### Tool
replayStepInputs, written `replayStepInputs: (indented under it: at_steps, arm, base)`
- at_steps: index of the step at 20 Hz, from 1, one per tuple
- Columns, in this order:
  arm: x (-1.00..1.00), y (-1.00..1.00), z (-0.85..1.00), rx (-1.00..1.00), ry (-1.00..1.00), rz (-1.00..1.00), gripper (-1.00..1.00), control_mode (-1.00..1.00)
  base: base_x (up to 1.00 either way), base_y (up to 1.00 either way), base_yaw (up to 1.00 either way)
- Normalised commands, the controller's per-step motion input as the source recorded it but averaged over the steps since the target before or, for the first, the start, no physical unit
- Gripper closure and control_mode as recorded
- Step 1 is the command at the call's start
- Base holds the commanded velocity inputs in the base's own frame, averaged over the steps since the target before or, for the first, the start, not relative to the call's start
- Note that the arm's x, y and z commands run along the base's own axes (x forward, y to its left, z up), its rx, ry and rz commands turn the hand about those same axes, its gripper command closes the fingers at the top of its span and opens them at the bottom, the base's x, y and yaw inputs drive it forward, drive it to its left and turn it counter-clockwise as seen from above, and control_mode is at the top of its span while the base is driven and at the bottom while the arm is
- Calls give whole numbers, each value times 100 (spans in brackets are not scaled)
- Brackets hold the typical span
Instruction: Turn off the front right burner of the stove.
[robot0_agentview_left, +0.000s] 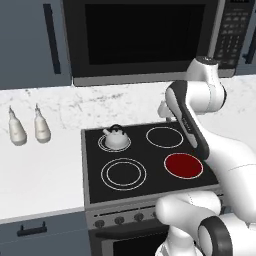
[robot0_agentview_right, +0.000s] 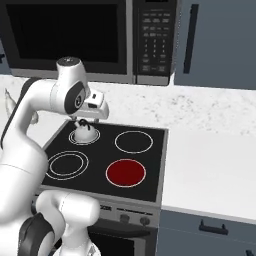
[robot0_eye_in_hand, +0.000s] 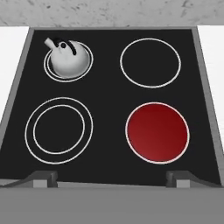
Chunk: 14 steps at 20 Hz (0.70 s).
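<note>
The front right burner (robot0_eye_in_hand: 157, 132) is glowing solid red on the stove (robot0_eye_in_hand: 109, 87), with a little white kettle (robot0_eye_in_hand: 66, 58) parked on the back left ring. The gripper (robot0_eye_in_hand: 111, 178) hangs up above the cooktop looking straight down, fingers spread wide apart and touching nothing.

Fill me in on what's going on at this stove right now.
The robot arm is raised above the stove with its gripper looking down at the cooktop, touching nothing. The fingertips stand well apart, so it looks open and empty. The front right burner glows red, so it is on. A white kettle sits on the back left burner. The knobs on the front panel are untouched.
</note>
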Motion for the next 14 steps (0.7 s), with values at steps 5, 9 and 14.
replayStepInputs:
  at_steps: [5, 9, 14]
  arm:
    - [0, 0, 0, 0, 0, 0, -100, 100]
    - [0, 0, 0, 0, 0, 0, -100, 100]
    - [0, 0, 0, 0, 0, 0, -100, 100]
  base:
    - [-8, -61, 0]
    - [-8, -64, 0]
    - [-6, -59, 0]
